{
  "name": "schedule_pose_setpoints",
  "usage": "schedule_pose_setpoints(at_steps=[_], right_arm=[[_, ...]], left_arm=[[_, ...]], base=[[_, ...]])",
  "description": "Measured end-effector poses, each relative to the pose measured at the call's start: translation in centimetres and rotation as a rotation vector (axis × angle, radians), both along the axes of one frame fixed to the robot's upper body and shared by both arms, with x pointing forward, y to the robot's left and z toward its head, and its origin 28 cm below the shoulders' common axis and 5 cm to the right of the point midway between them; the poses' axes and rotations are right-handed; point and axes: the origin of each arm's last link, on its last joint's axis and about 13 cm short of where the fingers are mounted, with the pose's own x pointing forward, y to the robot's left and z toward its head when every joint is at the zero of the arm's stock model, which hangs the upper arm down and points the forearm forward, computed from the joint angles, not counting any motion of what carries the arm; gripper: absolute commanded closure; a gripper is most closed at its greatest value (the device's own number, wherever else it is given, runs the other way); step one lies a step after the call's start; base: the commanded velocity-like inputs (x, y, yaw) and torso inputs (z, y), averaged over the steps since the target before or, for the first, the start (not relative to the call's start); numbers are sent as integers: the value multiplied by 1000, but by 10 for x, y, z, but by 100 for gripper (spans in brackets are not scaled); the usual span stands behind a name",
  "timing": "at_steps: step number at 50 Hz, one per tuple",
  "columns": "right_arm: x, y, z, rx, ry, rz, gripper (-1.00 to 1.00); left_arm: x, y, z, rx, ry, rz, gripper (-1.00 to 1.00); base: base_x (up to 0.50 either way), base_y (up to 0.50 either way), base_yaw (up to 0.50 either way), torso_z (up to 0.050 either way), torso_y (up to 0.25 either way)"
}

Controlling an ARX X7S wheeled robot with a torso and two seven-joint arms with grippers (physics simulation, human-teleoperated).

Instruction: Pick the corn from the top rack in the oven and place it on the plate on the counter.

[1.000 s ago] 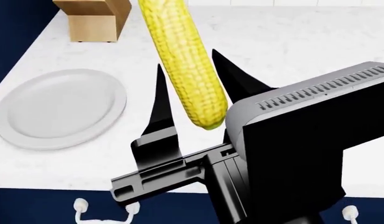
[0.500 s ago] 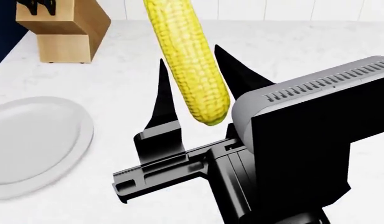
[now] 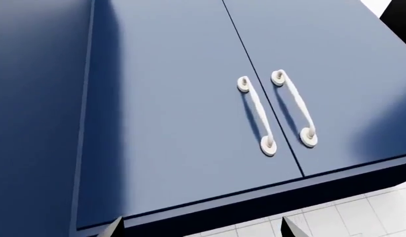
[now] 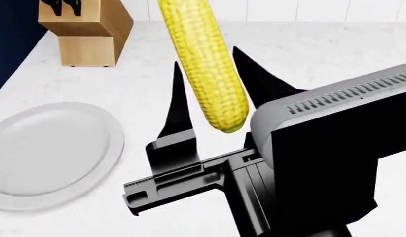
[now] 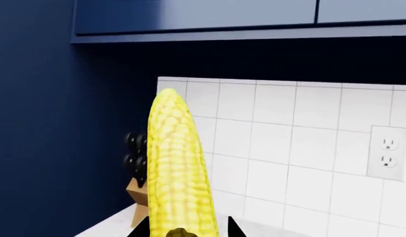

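Observation:
The yellow corn (image 4: 203, 64) stands tilted in the air over the white counter (image 4: 334, 49), its lower end between the two black fingers of my right gripper (image 4: 207, 57), which is shut on it. The right wrist view shows the same corn (image 5: 176, 168) rising from between that gripper's (image 5: 185, 228) tips. The white plate (image 4: 116, 143) lies on the counter to the left of the gripper and lower in the head view, with nothing on it. My left gripper (image 3: 203, 229) is open with nothing between its tips and faces navy cabinet doors (image 3: 176, 123). The oven and its top rack are out of view.
A wooden knife block (image 4: 88, 34) stands at the counter's back left, also showing behind the corn as the knife block (image 5: 135, 191). A white tiled wall (image 5: 288, 148) with an outlet (image 5: 387, 152) backs the counter. White handles (image 3: 259, 116) sit on the cabinet doors.
The head view has shifted: plate and knife block slid left, then back to the right. The corn stays held in my right gripper, almost unmoved in the view.

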Motion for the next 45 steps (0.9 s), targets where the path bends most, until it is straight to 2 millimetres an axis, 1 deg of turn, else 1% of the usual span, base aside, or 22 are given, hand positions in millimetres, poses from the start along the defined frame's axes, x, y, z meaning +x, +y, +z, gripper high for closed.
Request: schedule_pose_setpoints(at_steps=[12,20,32,45], right_arm=[[2,0,5,-20,0,5,100],[11,5,15,-60,36,41,100],[44,19,34,-113,104,106,100],[80,42,43,-252,176,170,100]], left_arm=[[0,0,-1,-3,1,-1,-100],[0,1,-1,-6,-1,2,-100],[-1,7,0,-19,-9,8,-100],[-1,11,-1,-33,-11,14,-100]], base=[[0,0,0,0,0],[0,0,0,0,0],[0,0,0,0,1],[0,0,0,0,0]])
